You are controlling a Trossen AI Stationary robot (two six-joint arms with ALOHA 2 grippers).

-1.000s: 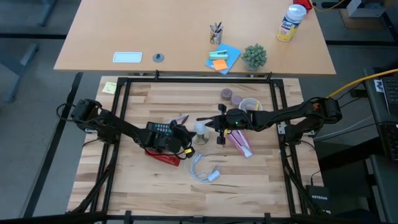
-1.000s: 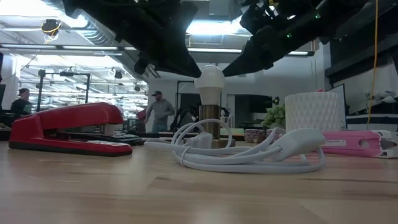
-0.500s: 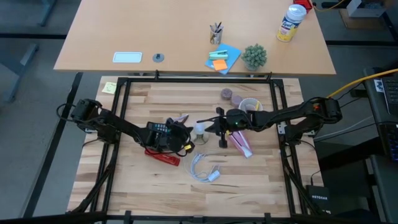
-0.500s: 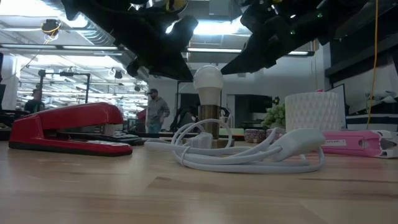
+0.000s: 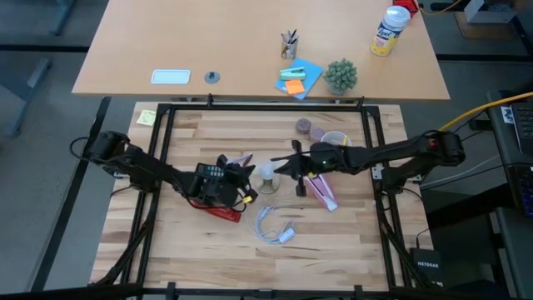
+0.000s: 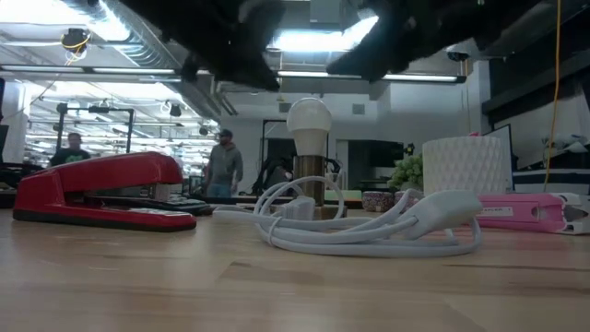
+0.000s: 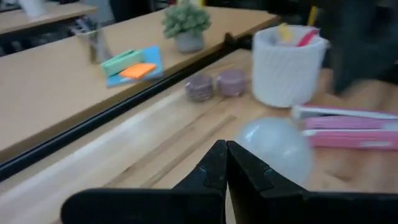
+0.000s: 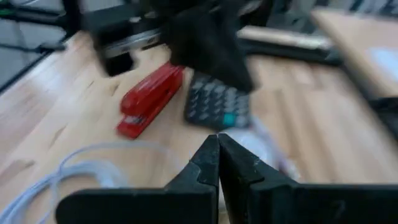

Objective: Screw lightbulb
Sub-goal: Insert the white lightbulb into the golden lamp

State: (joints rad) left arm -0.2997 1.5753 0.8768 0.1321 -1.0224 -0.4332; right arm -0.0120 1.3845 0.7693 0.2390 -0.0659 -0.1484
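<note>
Blurring end effectors (image 6: pixel 304 41) above lightbulb (image 6: pixel 309 118)

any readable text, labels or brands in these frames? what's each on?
"NETGEAR": only faintly legible, on the black box by the floor at the frame's lower right, high view.
Canister label on the back desk: print too small to read.
Calculator keys: too small to read.
Nothing legible in the low view or either wrist view.
</note>
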